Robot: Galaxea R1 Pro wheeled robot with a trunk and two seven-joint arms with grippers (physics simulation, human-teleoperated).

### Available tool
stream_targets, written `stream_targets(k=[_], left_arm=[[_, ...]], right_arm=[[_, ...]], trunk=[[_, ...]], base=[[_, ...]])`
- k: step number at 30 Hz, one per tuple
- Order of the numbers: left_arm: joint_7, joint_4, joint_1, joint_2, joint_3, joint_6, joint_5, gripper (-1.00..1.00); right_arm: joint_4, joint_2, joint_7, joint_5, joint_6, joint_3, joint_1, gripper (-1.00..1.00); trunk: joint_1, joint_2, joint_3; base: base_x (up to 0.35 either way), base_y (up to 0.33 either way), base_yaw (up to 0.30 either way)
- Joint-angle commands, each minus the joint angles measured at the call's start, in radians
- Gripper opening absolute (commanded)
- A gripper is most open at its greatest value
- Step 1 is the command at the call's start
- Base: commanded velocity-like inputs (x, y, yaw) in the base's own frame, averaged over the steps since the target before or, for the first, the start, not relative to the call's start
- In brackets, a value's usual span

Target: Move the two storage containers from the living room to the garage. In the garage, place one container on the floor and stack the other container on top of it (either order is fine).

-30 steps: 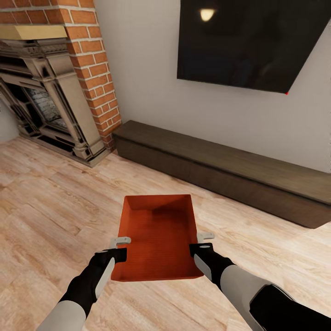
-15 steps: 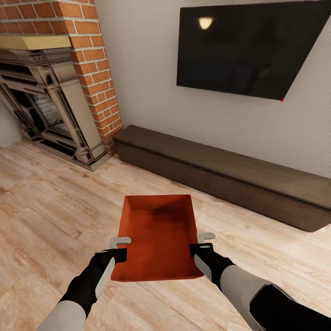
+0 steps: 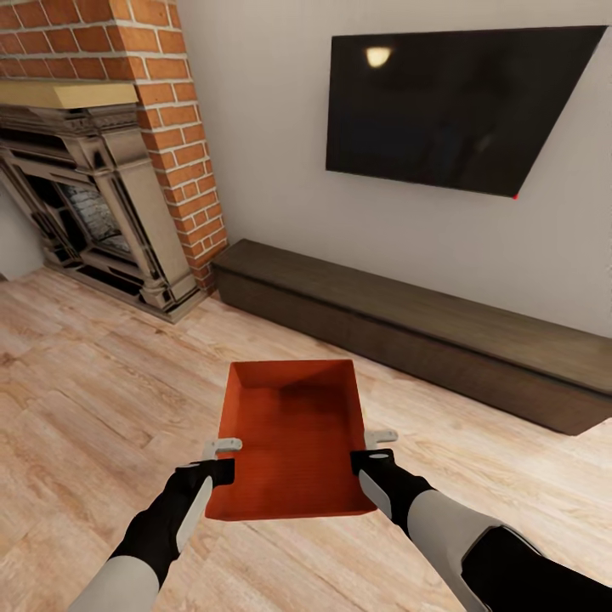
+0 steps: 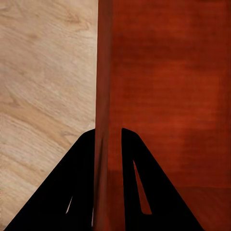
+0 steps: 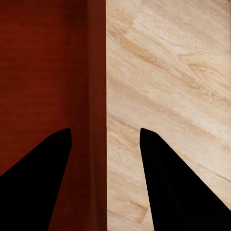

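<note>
Room: we stand in the living room, on its light plank floor point(image 3: 93, 382), facing a wall with a brick fireplace point(image 3: 102, 204), a wall TV point(image 3: 459, 110) and a long dark low bench point(image 3: 408, 327) under it. No grey concrete shows, so we judge the garage is yet to be reached.

Container: one orange-red storage container point(image 3: 293, 438) hangs in front of us above the planks, open top up, nothing inside. Its long axis runs straight away from us, toward the bench.

Arms: we hold it from both long sides, one arm per side, at the end nearer us. Neither arm is nearer; the grip is symmetrical.

Left gripper point(image 3: 223, 457): in its wrist view the two fingers straddle the container's side wall point(image 4: 103, 96) closely, so we read it as clamped on that wall.

Right gripper point(image 3: 374, 450): its fingers sit either side of the opposite wall point(image 5: 96, 72) with a wider gap; we cannot tell whether they pinch it.

Coming move: the carry depends on both grippers staying level and opposed across the short axis.
</note>
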Motion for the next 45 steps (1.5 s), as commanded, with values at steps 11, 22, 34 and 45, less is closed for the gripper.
stream_targets(k=[11, 22, 34, 45], left_arm=[[0.014, 0.018, 0.000, 0.000, -0.003, 0.006, -0.008, -1.00], [0.014, 0.020, 0.000, -0.001, -0.004, 0.006, -0.009, -1.00], [0.014, 0.021, 0.000, -0.001, -0.004, 0.006, -0.009, -1.00], [0.013, 0.021, 0.000, -0.001, -0.004, 0.006, -0.009, -1.00]], right_arm=[[-0.012, 0.000, -0.003, 0.000, 0.006, 0.015, -0.001, -1.00], [-0.012, 0.000, -0.003, 0.000, 0.006, 0.015, -0.001, -1.00], [-0.012, 0.000, -0.003, 0.000, 0.006, 0.015, -0.001, -1.00], [-0.012, 0.000, -0.003, 0.000, 0.006, 0.015, -0.001, -1.00]], trunk=[[-0.042, 0.077, 0.050], [-0.084, 0.154, 0.101], [-0.130, 0.238, 0.157], [-0.172, 0.315, 0.208]], base=[[0.000, 0.000, 0.000], [0.000, 0.000, 0.000], [0.000, 0.000, 0.000], [0.000, 0.000, 0.000]])
